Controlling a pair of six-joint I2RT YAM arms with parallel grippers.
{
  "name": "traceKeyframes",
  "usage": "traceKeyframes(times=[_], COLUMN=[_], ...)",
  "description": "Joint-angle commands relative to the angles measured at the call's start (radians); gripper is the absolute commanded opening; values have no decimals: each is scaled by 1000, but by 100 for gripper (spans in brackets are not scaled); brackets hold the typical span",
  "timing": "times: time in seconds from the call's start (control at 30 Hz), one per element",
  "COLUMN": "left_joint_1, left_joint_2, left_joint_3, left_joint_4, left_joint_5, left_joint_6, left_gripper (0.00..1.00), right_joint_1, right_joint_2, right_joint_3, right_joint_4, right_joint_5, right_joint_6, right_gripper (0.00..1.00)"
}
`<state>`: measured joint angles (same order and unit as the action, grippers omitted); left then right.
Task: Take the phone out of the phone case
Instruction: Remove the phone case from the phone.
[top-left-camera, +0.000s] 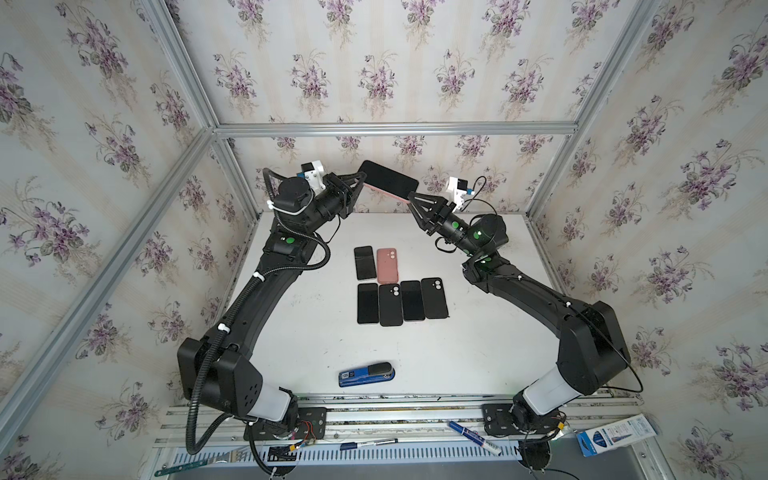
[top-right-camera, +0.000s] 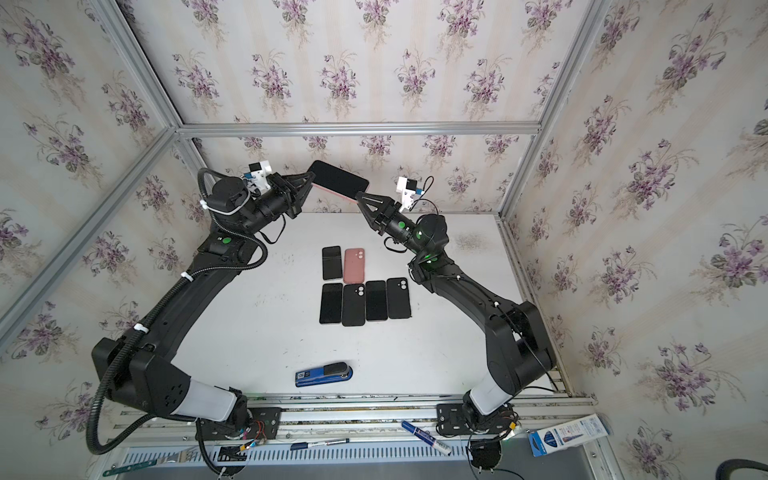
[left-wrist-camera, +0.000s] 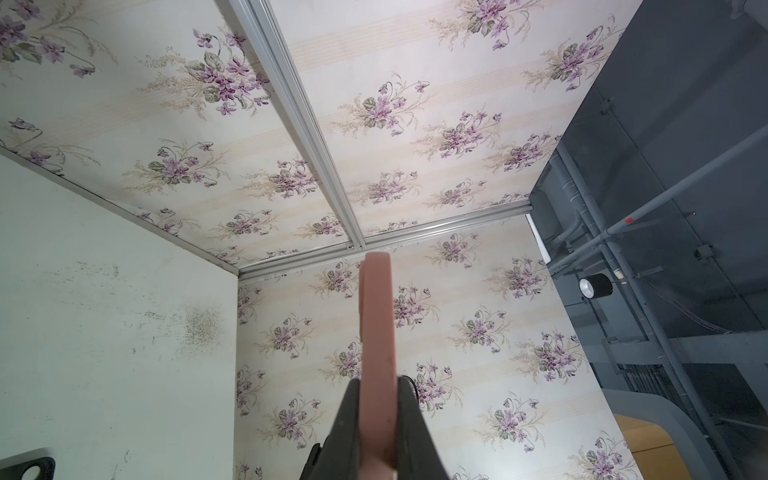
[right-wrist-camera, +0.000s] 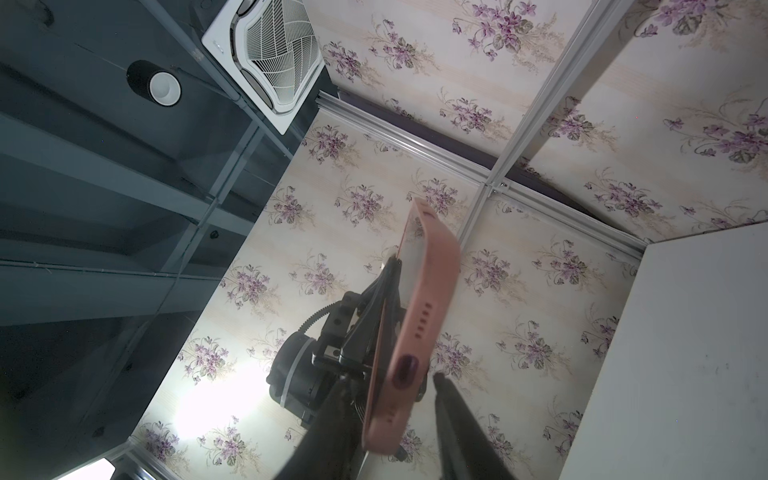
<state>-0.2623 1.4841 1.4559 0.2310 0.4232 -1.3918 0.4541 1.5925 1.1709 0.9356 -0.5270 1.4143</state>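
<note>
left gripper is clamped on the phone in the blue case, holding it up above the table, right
Not quite: the case is pink, not blue, as the left wrist view shows. The left gripper is indeed clamped on it, holding it up above the table.

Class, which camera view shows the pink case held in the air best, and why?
The right wrist view: the held pink case shows its edge, port and holes. Both top views show mostly the black phone above a pink sliver; the left wrist view shows one narrow edge.
</note>
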Motion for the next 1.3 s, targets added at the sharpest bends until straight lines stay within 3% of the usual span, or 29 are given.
traceKeyframes(times=[0.0, 0.7, 0.97, 1.27], left_joint_1=[0, 0, 1, 0], left_joint_2=[-7, 7, 11, 39], left_joint_3=[9, 34, 36, 74], left_joint_4=[76, 42, 30, 8], left_joint_5=[-4, -14, -14, 56], left_joint_6=[-4, 22, 18, -56], left_gripper=[0, 0, 0, 0], right_joint_1=[4, 20, 20, 13], right_joint_2=[1, 35, 50, 93], right_joint_3=[15, 18, 15, -11], right_joint_4=[58, 118, 145, 233], right_joint_5=[-13, -31, -38, -150], right_joint_6=[9, 46, 57, 4], right_gripper=[36, 23, 6, 4])
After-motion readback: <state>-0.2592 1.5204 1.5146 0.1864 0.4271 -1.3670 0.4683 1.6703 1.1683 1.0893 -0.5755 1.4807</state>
